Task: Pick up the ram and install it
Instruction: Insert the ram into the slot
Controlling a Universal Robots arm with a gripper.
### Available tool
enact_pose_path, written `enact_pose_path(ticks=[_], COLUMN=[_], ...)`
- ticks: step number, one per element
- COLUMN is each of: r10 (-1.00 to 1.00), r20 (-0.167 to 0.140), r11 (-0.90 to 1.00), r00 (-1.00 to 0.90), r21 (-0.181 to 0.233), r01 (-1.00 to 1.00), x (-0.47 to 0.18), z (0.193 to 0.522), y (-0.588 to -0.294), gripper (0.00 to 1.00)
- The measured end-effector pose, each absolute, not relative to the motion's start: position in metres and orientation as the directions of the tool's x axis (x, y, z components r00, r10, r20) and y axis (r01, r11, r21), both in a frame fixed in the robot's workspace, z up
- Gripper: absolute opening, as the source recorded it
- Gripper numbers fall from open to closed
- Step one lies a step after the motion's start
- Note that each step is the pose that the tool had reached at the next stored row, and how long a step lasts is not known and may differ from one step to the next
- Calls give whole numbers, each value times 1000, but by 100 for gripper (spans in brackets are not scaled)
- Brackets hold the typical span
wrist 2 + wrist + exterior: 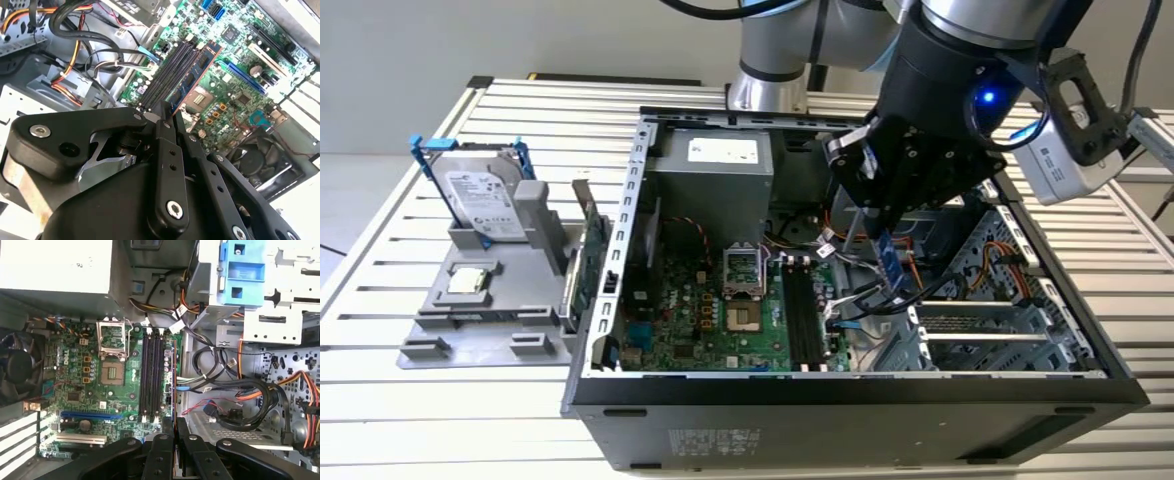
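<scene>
Slatted metal bench carries an open computer case, its motherboard exposed. Over the board, the tool is clamped on the ram, which hangs inside the case. In the second wrist view, the ram runs just beside the dark memory slots, not seated in them.

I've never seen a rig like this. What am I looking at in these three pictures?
A robot arm with a black gripper works over an open black computer case on a slatted metal table. One camera watches from outside; two ride on the wrist. The gripper is shut on the ram, a thin bluish circuit stick, held above the green motherboard. Beside the case stand a silver hard drive in a blue frame and a green expansion card.
</scene>
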State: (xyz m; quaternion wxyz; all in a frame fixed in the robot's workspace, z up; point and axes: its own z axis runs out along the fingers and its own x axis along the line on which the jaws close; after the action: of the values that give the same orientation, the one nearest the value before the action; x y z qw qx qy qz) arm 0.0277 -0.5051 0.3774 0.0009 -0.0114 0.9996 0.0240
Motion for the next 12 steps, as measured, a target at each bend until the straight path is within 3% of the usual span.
enact_pose_path(ticks=[12], r10=[-21], r20=[-2], r11=[999], r00=[-1000], r21=[47], r01=[-22], x=[28], z=[376], y=[-505], gripper=[0])
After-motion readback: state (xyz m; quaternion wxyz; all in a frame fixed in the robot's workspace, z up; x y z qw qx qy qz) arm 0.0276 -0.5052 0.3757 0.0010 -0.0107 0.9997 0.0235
